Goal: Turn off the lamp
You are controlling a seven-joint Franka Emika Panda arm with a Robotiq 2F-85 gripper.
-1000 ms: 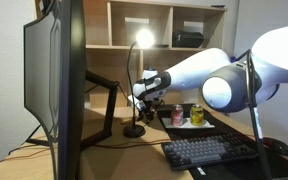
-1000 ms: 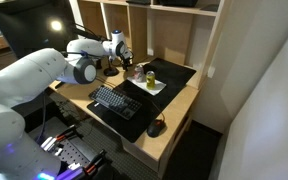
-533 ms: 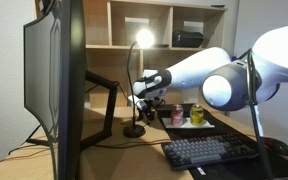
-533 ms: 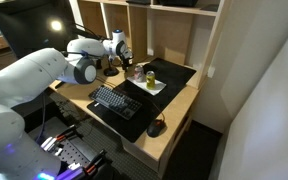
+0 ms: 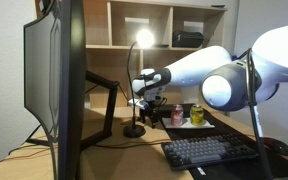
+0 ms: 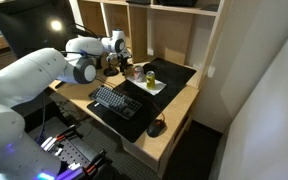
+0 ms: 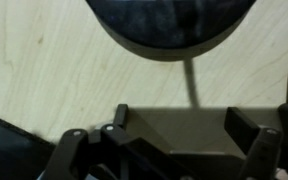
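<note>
I am operating at an office workstation: a wooden desk [image 5: 94,160] with a large monitor [image 5: 52,80] to one side of the gripper [image 5: 149,98], a keyboard [image 5: 209,152] and mouse [image 5: 278,146] near it (the keyboard on a dark mat), and cubby shelves [image 5: 174,22] beyond it.

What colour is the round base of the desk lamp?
Black. The lamp base shows best in an exterior view, low on the desk under the lit head.

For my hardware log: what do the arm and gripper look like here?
The arm has glossy white, rounded links with dark seams at the joints. The gripper is black; in the wrist view its dark fingers look blocky. No markings are legible.
</note>
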